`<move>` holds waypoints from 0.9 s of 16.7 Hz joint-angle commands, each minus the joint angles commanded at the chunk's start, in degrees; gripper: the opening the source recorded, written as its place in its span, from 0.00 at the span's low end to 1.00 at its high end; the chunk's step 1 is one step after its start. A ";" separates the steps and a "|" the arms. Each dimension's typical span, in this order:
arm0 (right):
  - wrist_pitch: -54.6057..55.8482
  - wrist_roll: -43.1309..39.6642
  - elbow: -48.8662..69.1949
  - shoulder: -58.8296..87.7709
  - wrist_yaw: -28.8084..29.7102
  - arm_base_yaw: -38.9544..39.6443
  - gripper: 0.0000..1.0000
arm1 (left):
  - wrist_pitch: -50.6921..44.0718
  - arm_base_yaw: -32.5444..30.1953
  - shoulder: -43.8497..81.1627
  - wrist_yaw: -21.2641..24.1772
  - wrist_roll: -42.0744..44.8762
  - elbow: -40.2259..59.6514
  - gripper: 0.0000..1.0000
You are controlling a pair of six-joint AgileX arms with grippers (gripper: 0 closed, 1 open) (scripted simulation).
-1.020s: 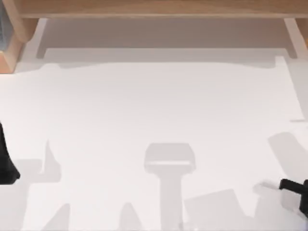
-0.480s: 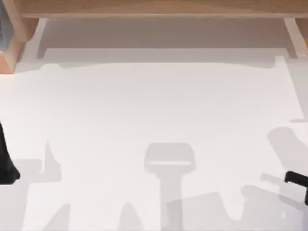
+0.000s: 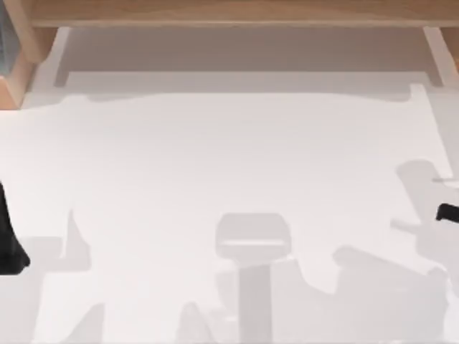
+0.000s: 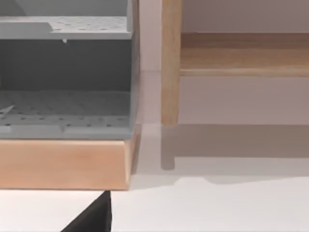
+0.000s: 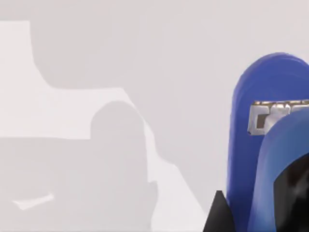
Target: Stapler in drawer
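While at table's right edge, right gripper.

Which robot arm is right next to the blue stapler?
The right arm: its gripper sits against the blue stapler in the right wrist view. The left gripper is parked at the table's left edge by the wooden organiser.

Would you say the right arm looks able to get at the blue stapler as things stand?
Yes. In the right wrist view the blue stapler is up off the white table, between the dark tips of that arm's own jaws. It looks already held.
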 joint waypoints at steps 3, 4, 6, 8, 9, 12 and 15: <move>-3.75 -4.34 12.03 4.81 4.48 -3.52 0.00 | 0.00 0.00 0.00 0.00 0.00 0.00 1.00; -5.12 -6.30 16.78 6.94 5.86 -4.85 0.00 | 0.00 0.00 0.00 0.00 0.00 0.00 1.00; -7.94 -10.88 26.99 11.91 8.21 -7.68 0.00 | 0.00 0.00 0.00 0.00 0.00 0.00 1.00; -10.85 -16.22 37.71 17.83 9.84 -10.76 0.00 | 0.00 0.00 0.00 0.00 0.00 0.00 1.00; -12.29 -19.12 43.15 21.09 10.34 -12.41 0.00 | 0.00 0.00 0.00 0.00 0.00 0.00 1.00; -16.20 -28.30 59.15 31.42 10.35 -17.64 0.00 | 0.00 0.00 0.00 0.00 0.00 0.00 1.00; -19.10 -37.34 73.54 41.74 7.94 -22.78 0.00 | 0.00 0.00 0.00 0.00 0.00 0.00 1.00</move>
